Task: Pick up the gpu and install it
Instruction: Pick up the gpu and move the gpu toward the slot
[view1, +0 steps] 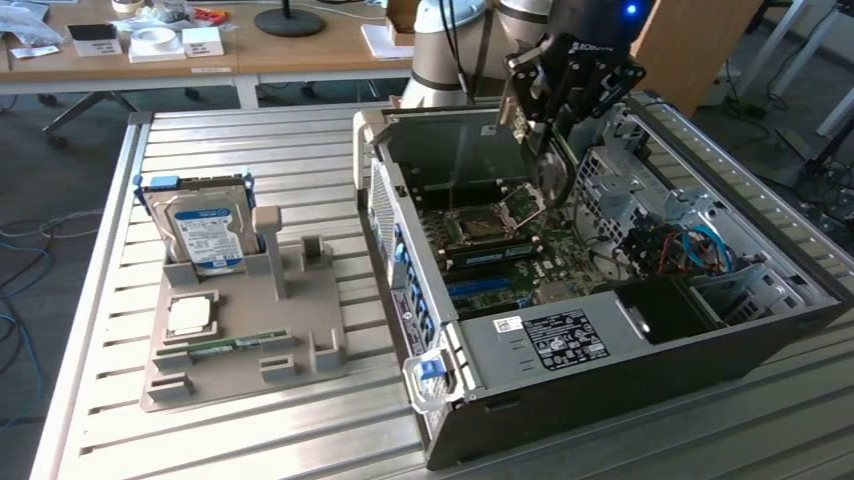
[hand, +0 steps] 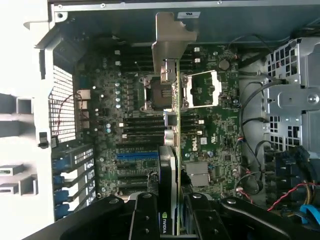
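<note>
Above the open computer case on a slatted metal table, the robot's claw is closed on the gpu, pinching the card by one end. The card hangs edge-on over the green motherboard, its metal bracket at the end away from the claw. To the exterior view's left, well apart, a hard drive stands in a grey holder.

In the wrist view, the claw holds the gpu over the motherboard.
</note>
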